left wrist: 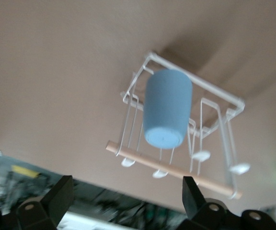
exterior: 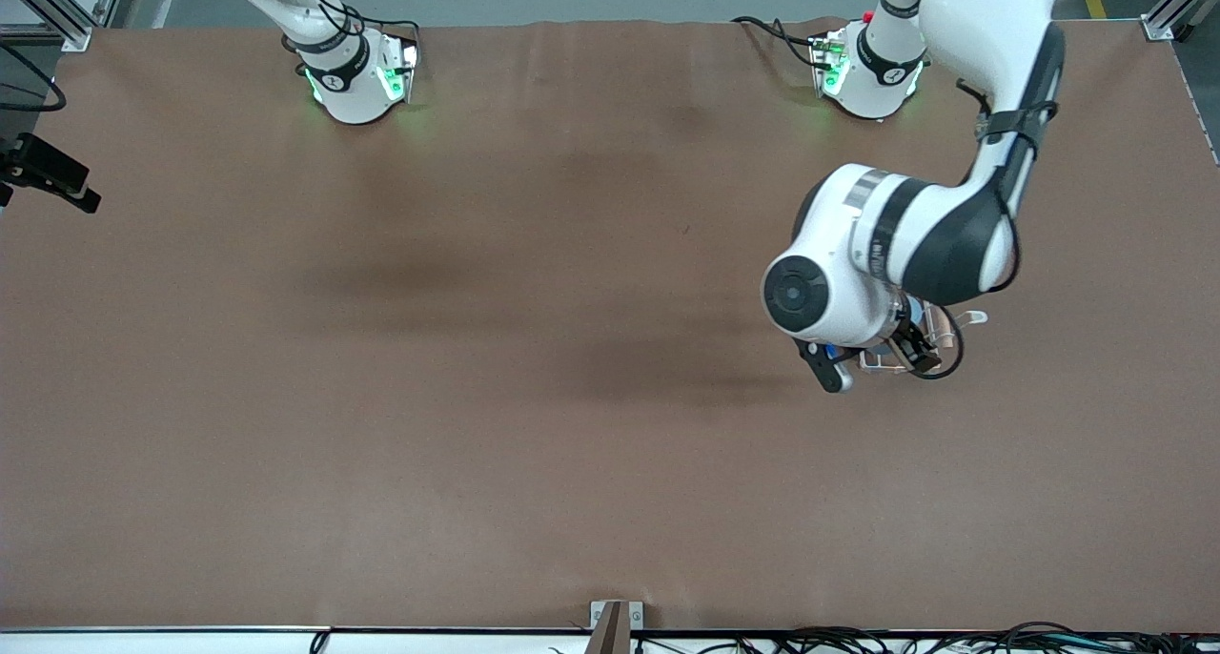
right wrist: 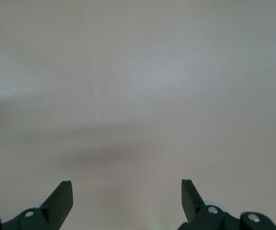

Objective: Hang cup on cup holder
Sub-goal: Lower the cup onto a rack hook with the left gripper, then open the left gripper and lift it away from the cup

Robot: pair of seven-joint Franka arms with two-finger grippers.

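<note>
Front view: the left gripper is hovering over the cup holder.

Left wrist view: fingers apart, empty; the cup is sitting upturned on a prong, probably light and slippery.

Right wrist view: the right gripper is waiting, fingers apart.

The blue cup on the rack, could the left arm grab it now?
Probably yes. The left gripper hangs right over the blue cup, fingers open and empty, and nothing sits between them. The cup hangs on the white wire rack.
</note>
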